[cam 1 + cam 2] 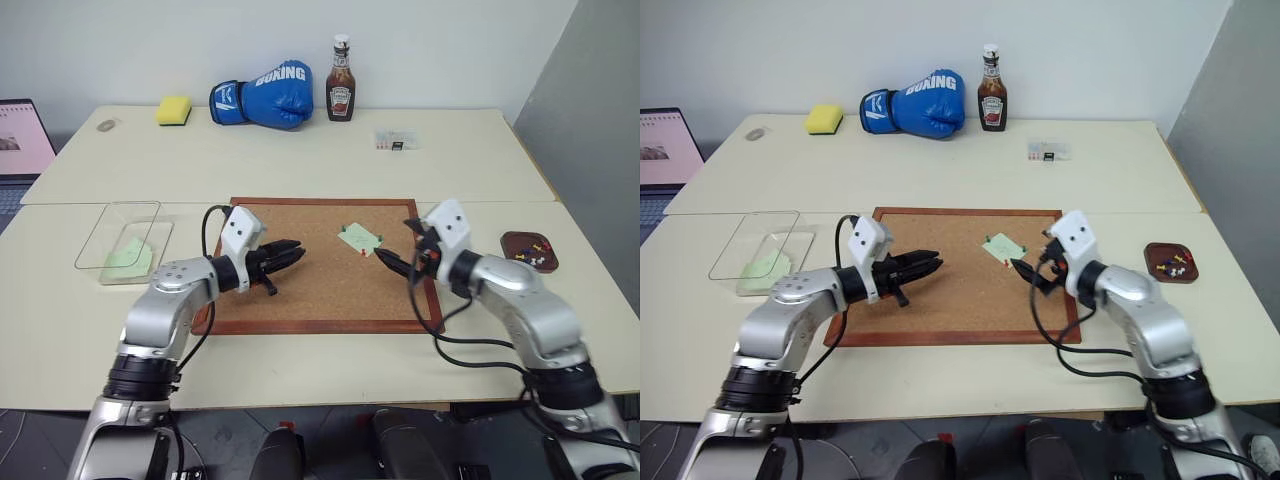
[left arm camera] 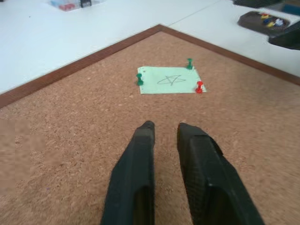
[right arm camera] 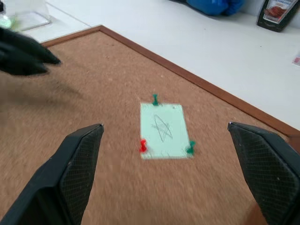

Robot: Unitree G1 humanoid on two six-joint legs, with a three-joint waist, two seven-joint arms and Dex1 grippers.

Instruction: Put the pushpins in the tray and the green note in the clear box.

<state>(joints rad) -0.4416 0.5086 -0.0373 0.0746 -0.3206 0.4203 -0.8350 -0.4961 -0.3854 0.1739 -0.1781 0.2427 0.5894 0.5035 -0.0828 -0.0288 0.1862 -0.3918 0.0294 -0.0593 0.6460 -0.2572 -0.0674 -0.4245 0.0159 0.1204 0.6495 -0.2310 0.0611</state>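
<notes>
Nearest the robot, both arms reach over the corkboard [image 1: 320,290]. The left gripper [image 1: 285,257] hovers over the board's left-middle with its fingers drawn narrow, a thin slit between them and nothing held. The right gripper [image 3: 168,178] hangs over the board's right part with its jaws spread wide and empty.

Between the two, slightly farther back, lies the green note [image 1: 360,238], flat on the cork and pinned down by three pushpins [image 2: 199,87]: one red at a corner and two green at others. The note sits to the right of the left gripper and just left of the right gripper, so the right arm looks the nearer one. Its wide jaws already frame the note, and the red pin stands at the corner closest to that hand. A pin probably has to come out before the paper can lift.

The head views give the layout but leave the pins as specks. The wrist views show each pin head and a pencilled star on the paper.

At the board's left sits the clear box [image 1: 100,255], already holding a green slip. At the right edge of the table rests the tray [image 1: 512,240] with several pins inside.
</notes>
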